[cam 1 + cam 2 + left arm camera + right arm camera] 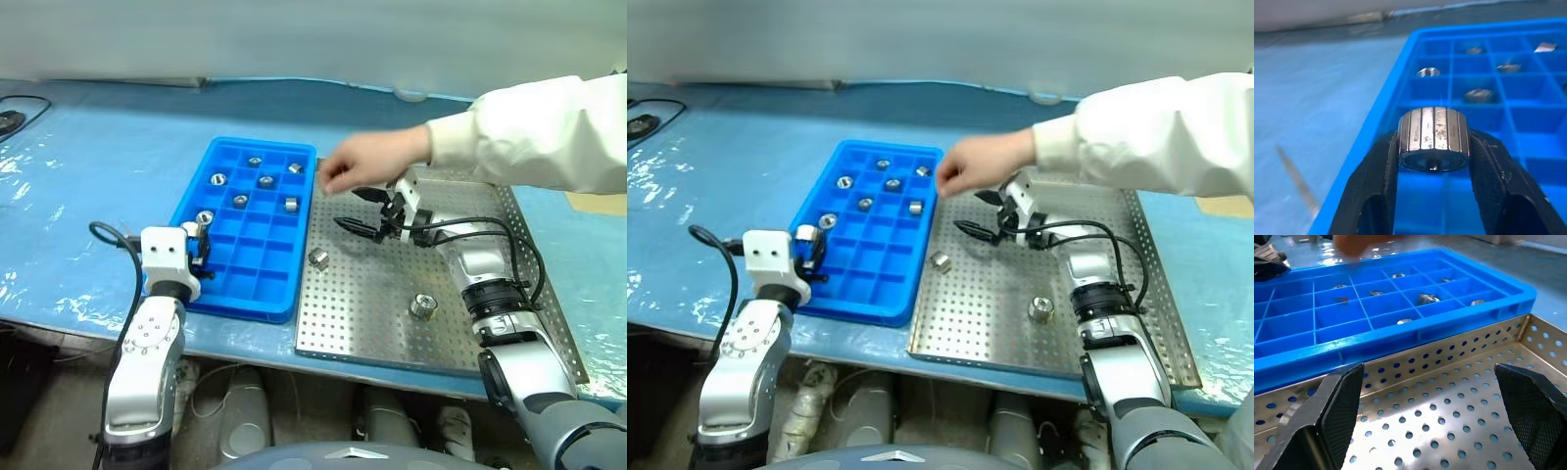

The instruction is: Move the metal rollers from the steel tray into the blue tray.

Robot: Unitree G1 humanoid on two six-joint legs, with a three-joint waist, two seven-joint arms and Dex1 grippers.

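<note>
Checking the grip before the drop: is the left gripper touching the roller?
Touching. In the left wrist view both fingers of the left gripper press the roller from either side.

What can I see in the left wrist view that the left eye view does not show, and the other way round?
The left wrist view shows up close how the left gripper clamps a ribbed metal roller between its fingers, with the hole in the roller's end face.

The left eye view shows the steel tray with two rollers lying on it, the right gripper open above it, and a person's hand.

Both show the blue tray with rollers in its far compartments.
</note>
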